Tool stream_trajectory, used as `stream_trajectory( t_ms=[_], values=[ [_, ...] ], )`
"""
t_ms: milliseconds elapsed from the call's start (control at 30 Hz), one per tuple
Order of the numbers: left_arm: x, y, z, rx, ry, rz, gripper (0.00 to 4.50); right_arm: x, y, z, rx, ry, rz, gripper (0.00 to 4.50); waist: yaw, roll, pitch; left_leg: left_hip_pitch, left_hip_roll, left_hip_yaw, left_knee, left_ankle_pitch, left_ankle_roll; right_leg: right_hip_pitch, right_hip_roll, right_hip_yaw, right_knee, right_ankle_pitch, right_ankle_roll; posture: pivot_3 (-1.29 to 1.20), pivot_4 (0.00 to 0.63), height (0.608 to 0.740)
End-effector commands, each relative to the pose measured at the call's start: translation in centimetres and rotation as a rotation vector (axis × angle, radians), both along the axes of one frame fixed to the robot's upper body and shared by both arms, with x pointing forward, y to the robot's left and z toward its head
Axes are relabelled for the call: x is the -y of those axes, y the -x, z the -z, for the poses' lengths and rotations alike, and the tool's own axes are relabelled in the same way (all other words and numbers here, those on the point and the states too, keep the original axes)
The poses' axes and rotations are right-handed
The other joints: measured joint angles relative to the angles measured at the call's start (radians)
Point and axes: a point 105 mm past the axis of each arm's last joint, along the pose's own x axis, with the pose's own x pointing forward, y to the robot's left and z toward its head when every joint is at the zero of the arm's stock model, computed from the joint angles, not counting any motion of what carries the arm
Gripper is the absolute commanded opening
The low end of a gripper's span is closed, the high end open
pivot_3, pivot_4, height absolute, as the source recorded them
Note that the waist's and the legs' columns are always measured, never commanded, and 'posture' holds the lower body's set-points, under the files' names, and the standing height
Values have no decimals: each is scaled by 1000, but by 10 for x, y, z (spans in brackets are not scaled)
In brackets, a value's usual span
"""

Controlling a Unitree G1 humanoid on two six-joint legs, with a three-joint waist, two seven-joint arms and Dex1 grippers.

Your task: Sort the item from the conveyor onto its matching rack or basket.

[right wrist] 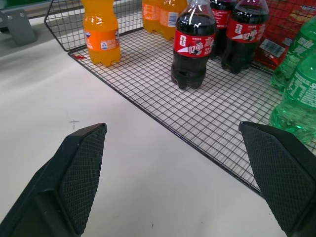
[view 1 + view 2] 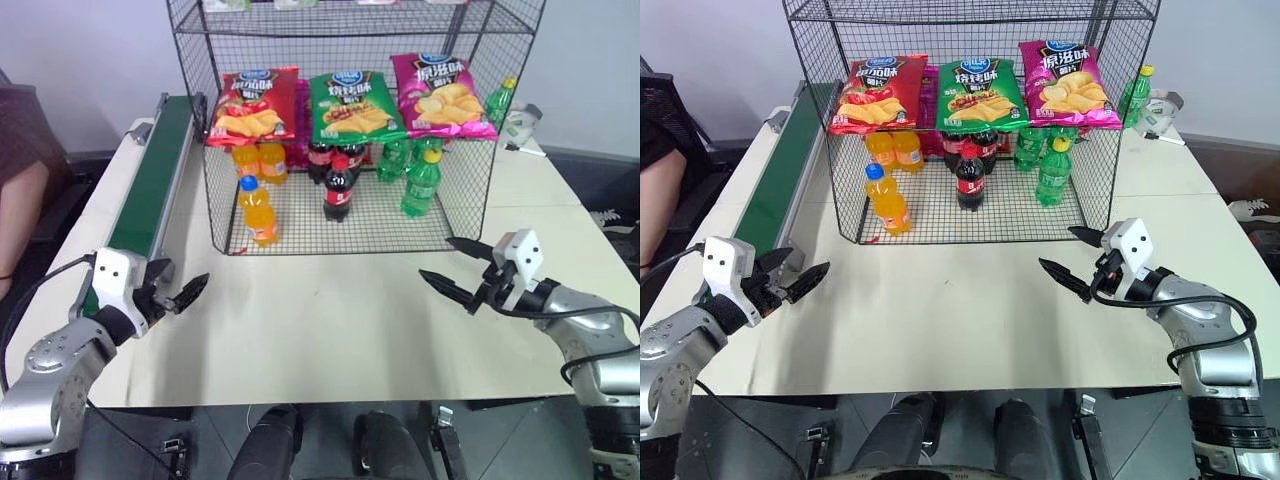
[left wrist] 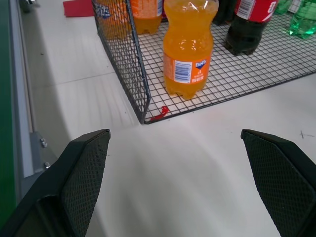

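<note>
stands upright on the bottom grid shelf of the rack (image 2: 470,215), near its front left corner: a small clear plastic bottle of orange soda (image 2: 258,211), blue-capped, waisted, with an orange label. behind it, more orange bottles (image 2: 259,160); to its right, a dark cola bottle (image 2: 338,188) with red cap, then ribbed green soda bottles (image 2: 421,183). above, glossy crisp bags (image 2: 352,106) in red, green and magenta, lying on a wire shelf. along the table's left edge, the conveyor (image 2: 150,180), matte dark-green belt between grey metal rails. on the pale, smooth table (image 2: 330,330), in front of the rack: left gripper (image 2: 182,296) spread wide, holding nothing, its black pads (image 3: 84,177) textured in fine diamond mesh; right gripper (image 2: 457,268) likewise parted and bare, tapered fingers well apart.
</note>
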Motion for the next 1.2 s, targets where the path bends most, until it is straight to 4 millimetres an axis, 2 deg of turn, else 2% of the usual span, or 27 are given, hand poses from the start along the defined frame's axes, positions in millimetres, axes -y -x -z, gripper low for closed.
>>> stream_trajectory(
  t_ms=[33,633,1200],
  values=[
    [-1,3,-15,54,-16,-1,4437,-5,-1,-11,49,-5,-17,4500,0,0,0,0,0,0,0,0,0,0,0,0,0,0,0,0,150,740],
    [-3,2,-15,51,6,-25,4437,-17,-2,-21,70,2,-17,4500,0,0,0,0,0,0,0,0,0,0,0,0,0,0,0,0,150,740],
    [0,8,-17,36,-2,-21,4437,-23,-1,-21,64,-5,-23,4500,0,0,0,0,0,0,0,-1,-1,0,0,0,0,0,0,0,150,740]
  ],
)
